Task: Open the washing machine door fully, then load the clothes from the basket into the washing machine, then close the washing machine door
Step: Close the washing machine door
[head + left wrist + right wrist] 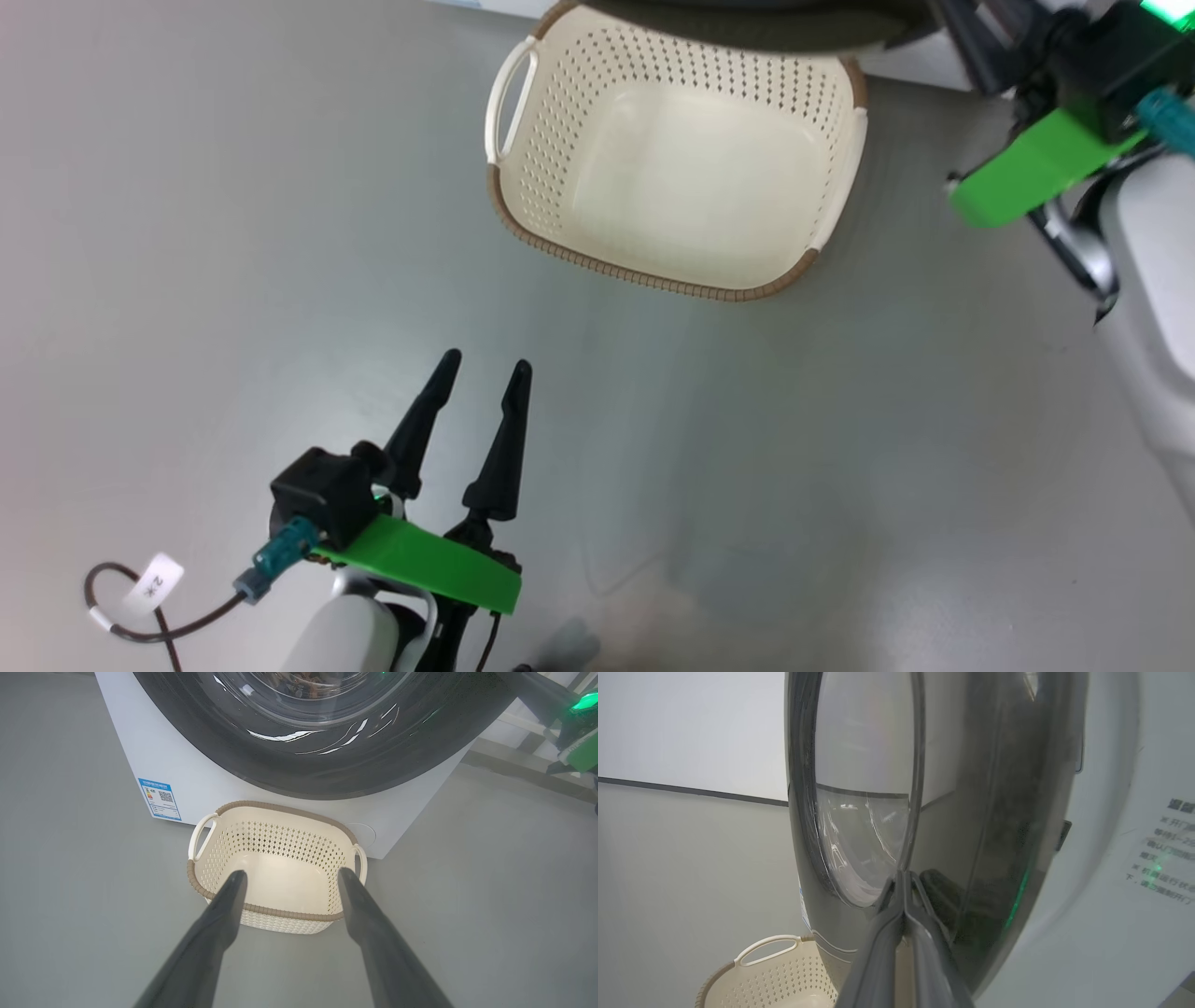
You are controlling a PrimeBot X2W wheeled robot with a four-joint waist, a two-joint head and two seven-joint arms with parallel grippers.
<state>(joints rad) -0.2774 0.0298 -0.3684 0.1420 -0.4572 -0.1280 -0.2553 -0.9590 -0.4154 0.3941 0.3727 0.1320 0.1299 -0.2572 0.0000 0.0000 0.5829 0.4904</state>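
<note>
- One basket (551,140), with two white handles (200,835).
- One washing machine (140,751); one washing machine door (327,765); one blue sticker (160,799).
- Two grippers: left gripper (487,361), right gripper (903,875). Two dark fingers (219,933) each.

The head camera looks down from high up at the floor (233,233) and the basket (551,140). The left wrist camera sits above the basket and faces it and the washing machine door (327,765). The right wrist camera is very close to the door and looks along it. All three see the basket.
</note>
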